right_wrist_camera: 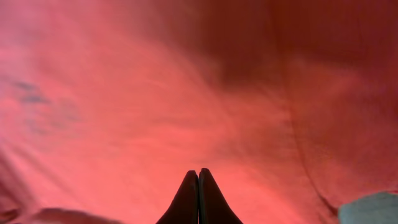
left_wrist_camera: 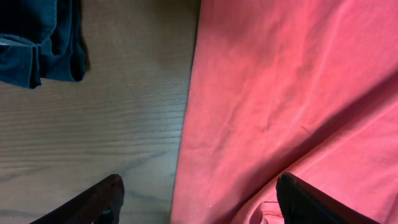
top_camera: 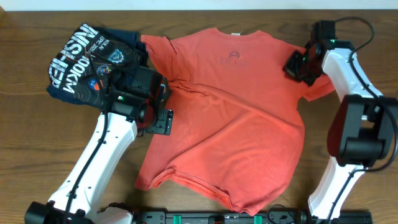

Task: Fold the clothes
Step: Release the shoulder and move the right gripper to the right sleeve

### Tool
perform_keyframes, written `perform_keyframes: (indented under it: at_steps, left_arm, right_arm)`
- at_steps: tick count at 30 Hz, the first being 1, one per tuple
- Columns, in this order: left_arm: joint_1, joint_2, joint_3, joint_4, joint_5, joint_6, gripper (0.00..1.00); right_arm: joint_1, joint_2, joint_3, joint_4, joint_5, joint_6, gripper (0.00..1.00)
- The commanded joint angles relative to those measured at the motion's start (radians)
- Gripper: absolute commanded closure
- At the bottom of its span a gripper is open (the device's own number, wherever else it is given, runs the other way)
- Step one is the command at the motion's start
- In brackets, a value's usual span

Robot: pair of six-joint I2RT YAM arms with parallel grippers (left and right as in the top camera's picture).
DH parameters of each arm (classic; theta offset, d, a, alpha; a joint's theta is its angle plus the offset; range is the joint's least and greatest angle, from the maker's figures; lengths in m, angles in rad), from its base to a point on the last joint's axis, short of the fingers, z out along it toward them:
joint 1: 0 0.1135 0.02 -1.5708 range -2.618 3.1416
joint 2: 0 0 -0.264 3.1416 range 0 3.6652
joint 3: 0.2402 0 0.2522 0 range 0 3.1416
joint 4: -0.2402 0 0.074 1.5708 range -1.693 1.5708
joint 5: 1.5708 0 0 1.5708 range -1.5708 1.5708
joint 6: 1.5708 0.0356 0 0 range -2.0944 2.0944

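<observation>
The clothes, an orange-red T-shirt (top_camera: pixel 236 112), lie spread flat on the wooden table (top_camera: pixel 37 143), collar at the far side and faint lettering below it. My left gripper (top_camera: pixel 160 122) hangs open over the shirt's left side edge. In the left wrist view, one finger (left_wrist_camera: pixel 106 196) is above bare wood and the other finger (left_wrist_camera: pixel 305 199) is above the red cloth (left_wrist_camera: pixel 280 93), with nothing between them. My right gripper (top_camera: pixel 297 67) is shut over the shirt's right shoulder near the sleeve. In the right wrist view its fingertips (right_wrist_camera: pixel 199 173) meet above red cloth (right_wrist_camera: pixel 155 93), with no fabric between them.
A folded dark navy shirt (top_camera: pixel 87 62) with white lettering lies at the far left, close to the red shirt's left sleeve; its corner shows in the left wrist view (left_wrist_camera: pixel 37 43). Bare wood (left_wrist_camera: pixel 93 124) separates the two garments. Both arm bases stand at the near table edge.
</observation>
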Motion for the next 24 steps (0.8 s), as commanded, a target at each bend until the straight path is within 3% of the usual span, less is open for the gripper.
perform_keyframes:
  at_steps: [1,6,13,19,22,24]
  left_arm:
    - [0.005,-0.006,0.019,0.012,-0.005,0.002,0.19]
    - [0.005,-0.006,0.019,0.013,-0.005,-0.01,0.2]
    - [0.005,-0.006,0.019,0.011,-0.004,-0.01,0.2]
    - [0.005,-0.006,0.019,0.014,-0.005,-0.01,0.2]
    - [0.005,-0.006,0.019,0.021,-0.005,-0.01,0.19]
    - [0.005,-0.006,0.019,0.027,-0.005,-0.01,0.19]
  right_arm:
    - [0.014,0.061,-0.057,0.009,-0.023,-0.002,0.99]
    - [0.005,0.127,-0.113,0.027,0.019,0.035,0.99]
    - [-0.149,0.155,-0.083,0.176,0.46,0.076,0.99]
    - [-0.335,0.155,0.123,0.217,0.386,0.07,0.99]
    - [-0.388,0.155,0.214,0.233,0.245,-0.035,0.99]
    - [-0.409,0.151,0.27,0.22,0.115,-0.136,0.94]
